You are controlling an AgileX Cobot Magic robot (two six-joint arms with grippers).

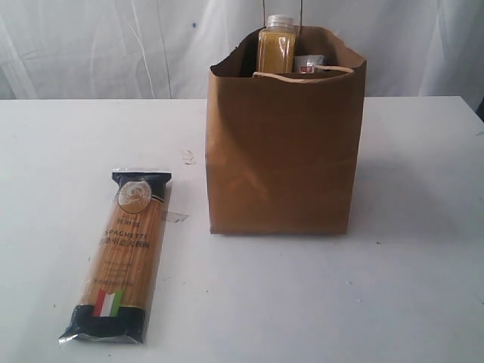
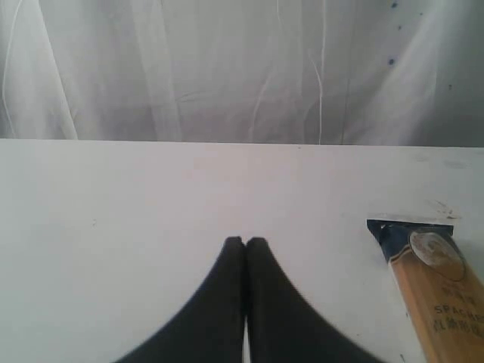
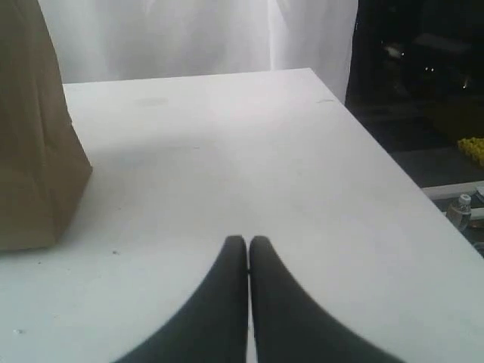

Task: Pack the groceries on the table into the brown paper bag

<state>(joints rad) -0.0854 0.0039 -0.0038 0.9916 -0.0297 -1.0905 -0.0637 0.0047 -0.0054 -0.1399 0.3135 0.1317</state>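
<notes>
Both claws are fully closed and hold nothing. The left claw [image 2: 245,240] has its dark fingers pressed tip to tip above the white bench [image 2: 113,227], and the right claw [image 3: 247,239] is closed the same way above another bare stretch of it. Neither claw touches any of the groceries.

In the exterior view the bench fills the frame, with a white curtain [image 1: 98,45] hanging behind its far edge.

The brown paper bag [image 1: 280,151] stands upright around the middle of the bench, closer to the far edge than the near one. Its mouth is open and one flat handle is folded down along the front rim. In the right wrist view, one side of the bag stands off to the side of the right claw, well apart from it.

The spaghetti packet [image 1: 121,257] lies flat outside the bag, towards the near left corner of the bench. Its dark top end points at the far edge and its Italian-flag end is by the near edge. One end of it shows in the left wrist view, near the left claw but apart from it.

Inside the bag, the yellow-grain bottle [image 1: 276,45] stands upright, its white cap rising above the rim. Just beside it a pale round top [image 1: 308,64] with a red mark shows; I cannot tell which item it is. The rest of the bag's contents are hidden by its wall.

A small clear tape scrap [image 1: 175,218] lies on the bench between the packet and the bag.
</notes>
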